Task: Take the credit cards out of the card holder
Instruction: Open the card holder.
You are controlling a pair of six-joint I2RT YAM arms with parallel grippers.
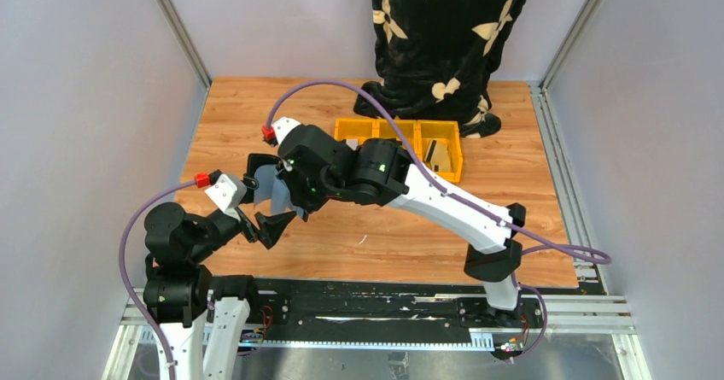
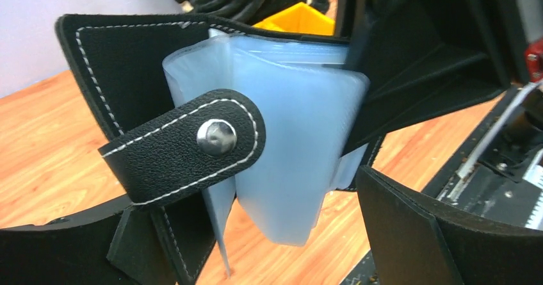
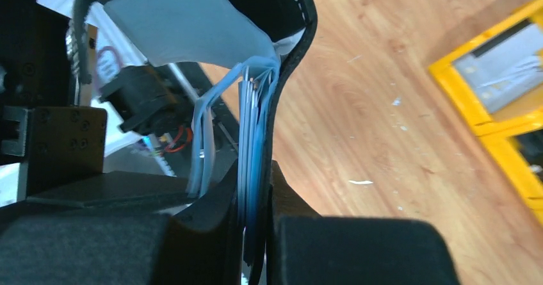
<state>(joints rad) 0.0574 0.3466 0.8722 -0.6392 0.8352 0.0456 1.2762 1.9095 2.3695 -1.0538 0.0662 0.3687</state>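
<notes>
One card holder [image 2: 128, 73], credit cards [image 3: 247, 144] inside sleeves [image 2: 294, 138], right jaws clamped on it, left jaws spread

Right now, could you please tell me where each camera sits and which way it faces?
Top external: above, behind the bases, looking down; both arms show.
Left wrist: on the left arm, facing the card holder; own fingers below.
Right wrist: on the right arm, sighting along its sleeves; own fingers below.
All share the card holder.
</notes>
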